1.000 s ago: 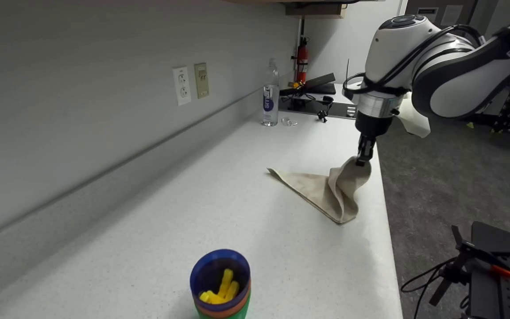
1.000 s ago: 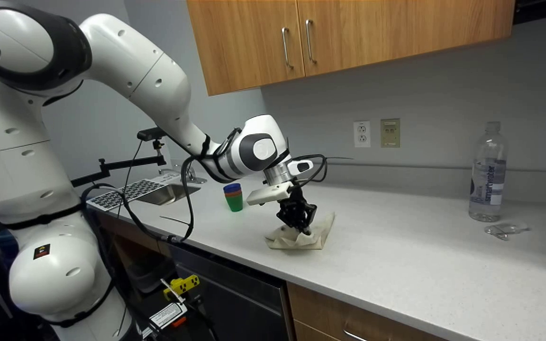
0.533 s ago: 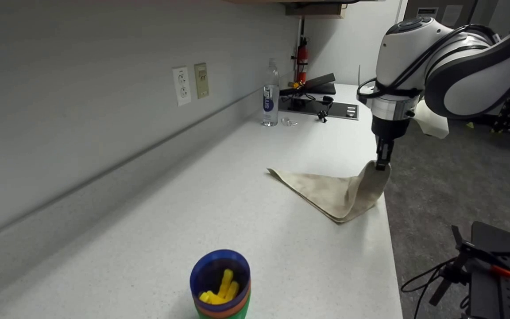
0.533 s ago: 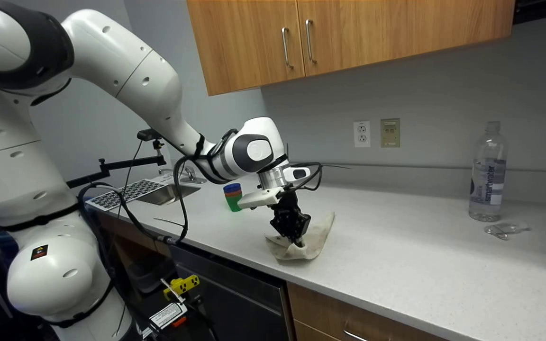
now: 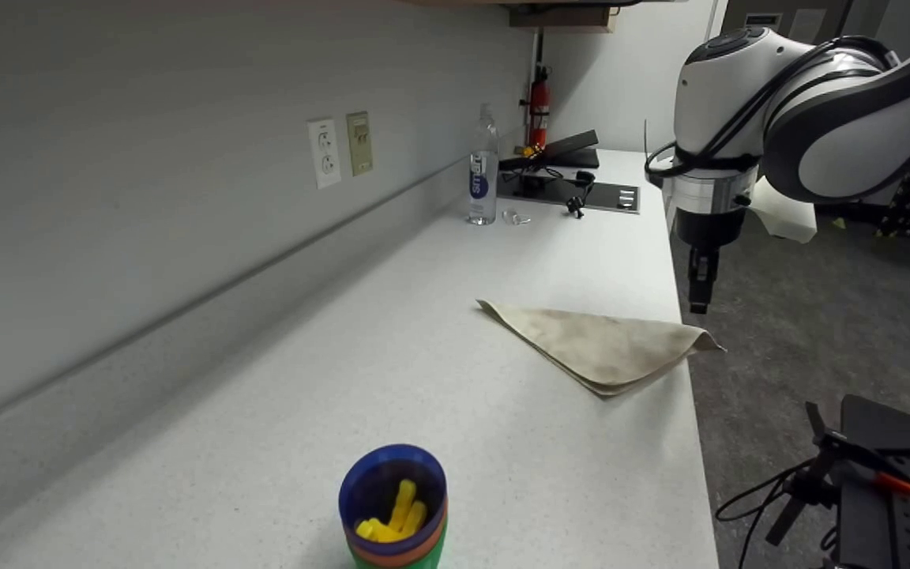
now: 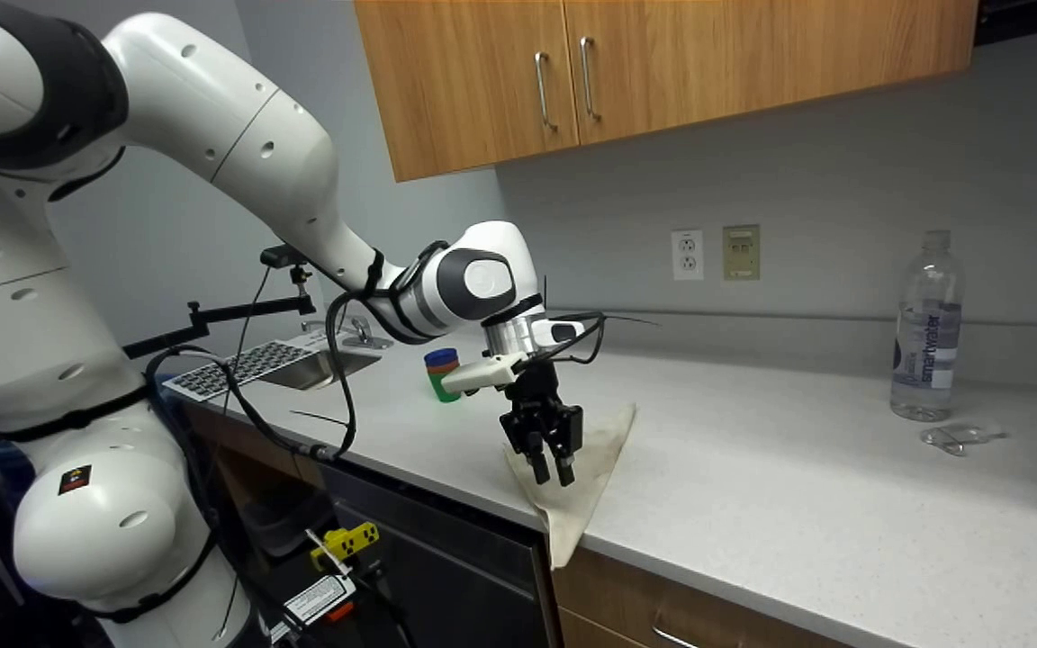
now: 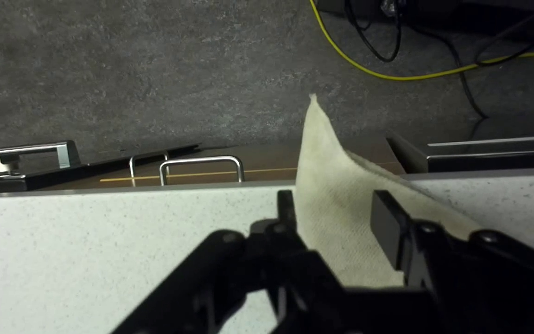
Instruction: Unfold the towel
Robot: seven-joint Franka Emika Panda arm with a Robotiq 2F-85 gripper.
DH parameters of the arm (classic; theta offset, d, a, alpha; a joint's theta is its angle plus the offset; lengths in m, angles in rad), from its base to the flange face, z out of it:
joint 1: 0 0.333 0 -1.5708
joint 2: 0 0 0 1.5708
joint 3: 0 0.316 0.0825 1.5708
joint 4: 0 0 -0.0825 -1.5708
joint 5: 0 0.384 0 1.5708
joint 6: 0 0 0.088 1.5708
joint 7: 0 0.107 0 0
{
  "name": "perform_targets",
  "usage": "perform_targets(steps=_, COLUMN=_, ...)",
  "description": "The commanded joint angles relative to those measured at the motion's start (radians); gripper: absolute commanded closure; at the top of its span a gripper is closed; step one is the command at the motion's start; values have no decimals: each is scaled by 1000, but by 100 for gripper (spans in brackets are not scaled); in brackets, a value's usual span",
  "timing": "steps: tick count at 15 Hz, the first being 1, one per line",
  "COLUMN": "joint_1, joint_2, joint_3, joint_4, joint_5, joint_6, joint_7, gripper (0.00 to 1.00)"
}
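Note:
The towel (image 5: 605, 346) lies on the countertop as a beige, faintly stained triangle with doubled layers along its lower edge in an exterior view. One corner of the towel (image 6: 566, 540) hangs over the counter's front edge. Above that part, my gripper (image 6: 554, 473) is open, its two fingers apart with nothing between them. The wrist view shows the towel (image 7: 334, 176) beneath and beyond the parted fingertips, its tip out over the floor. Seen side-on, the gripper (image 5: 699, 310) hangs just above the front edge, apart from the cloth.
Stacked cups (image 5: 394, 498), blue on top with yellow pieces inside, stand on the counter. A water bottle (image 6: 925, 342) is near the wall, with a small clear plastic item (image 6: 961, 436) beside it. The counter edge (image 7: 109, 189) drops to drawers with handles (image 7: 202, 160).
My gripper first drew the held towel toward the counter's front edge, then opened and let go. The raised fold dropped flat, and the corner now hangs over the edge.

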Motion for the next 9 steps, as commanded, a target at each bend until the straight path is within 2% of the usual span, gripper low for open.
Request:
perform_targets(steps=1, joint_1=-13, joint_2=-43, joint_3=13, joint_4=-22, joint_5=18, joint_6=-13, joint_7=-35, gripper=20)
perform_targets(steps=4, joint_1=-16, joint_2=-41, joint_3=11, joint_4=-26, joint_5=-1, joint_6=24, joint_7=-73, gripper=1)
perform_targets(steps=7, joint_1=-15, joint_2=-38, joint_3=4, joint_4=-31, joint_5=1, joint_6=80, joint_7=-158, gripper=0)
perform_targets(steps=8, joint_1=22, joint_2=-79, joint_3=40, joint_4=-52, joint_5=42, joint_6=78, joint_7=-158, gripper=0)
perform_targets(steps=9, joint_1=28, joint_2=-66, joint_3=43, joint_4=-43, joint_5=68, joint_6=104, joint_7=-199, gripper=0)
